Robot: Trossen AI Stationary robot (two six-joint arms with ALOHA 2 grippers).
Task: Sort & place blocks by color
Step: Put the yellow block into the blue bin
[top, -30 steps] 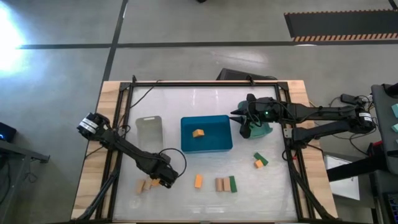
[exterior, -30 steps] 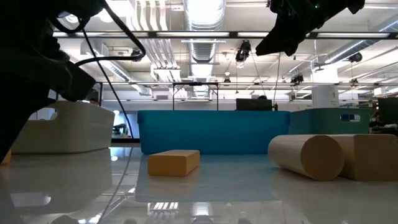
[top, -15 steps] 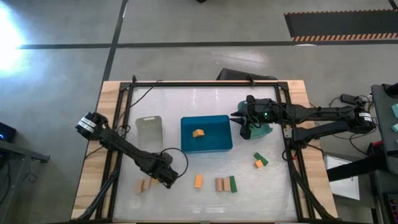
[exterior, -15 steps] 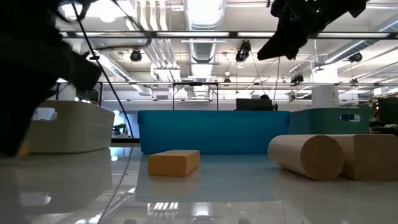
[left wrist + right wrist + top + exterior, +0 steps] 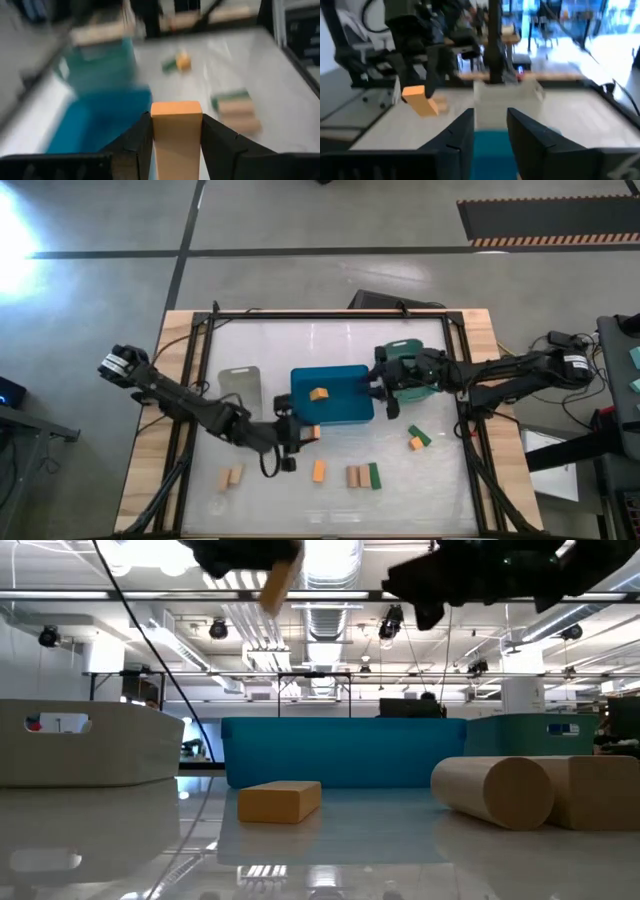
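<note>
The left gripper [image 5: 300,434] hangs just off the blue bin [image 5: 352,412] at its seven o'clock corner, its fingers [image 5: 137,142] closed on an orange block [image 5: 176,130] that stands up between them. The block is carried high, as the low view shows it well above the table [image 5: 440,480]; that height is probably there to hand the block to the right gripper. The blue bin already holds one orange block [image 5: 319,394], so it seems to be the orange bin.

The right gripper [image 5: 385,392] sits at the bin's three o'clock edge, between it and the teal bin [image 5: 403,350] behind. Its fingers [image 5: 455,137] stand a little apart with nothing between them; it looks to be opening to take the block from the left gripper, though the wrist picture is smeared and I would not swear to the exact gap.

The rest of the blocks lie loose on the table. At six o'clock of the blue bin lies a single orange block [image 5: 319,471], with two tan blocks [image 5: 353,476] and a green block [image 5: 374,475] touching side by side at five o'clock. At four o'clock a green block [image 5: 420,435] leans on a small orange piece [image 5: 415,444]. Two more tan blocks [image 5: 231,477] lie at eight o'clock, below the clear bin [image 5: 240,393], which looks empty.
</note>
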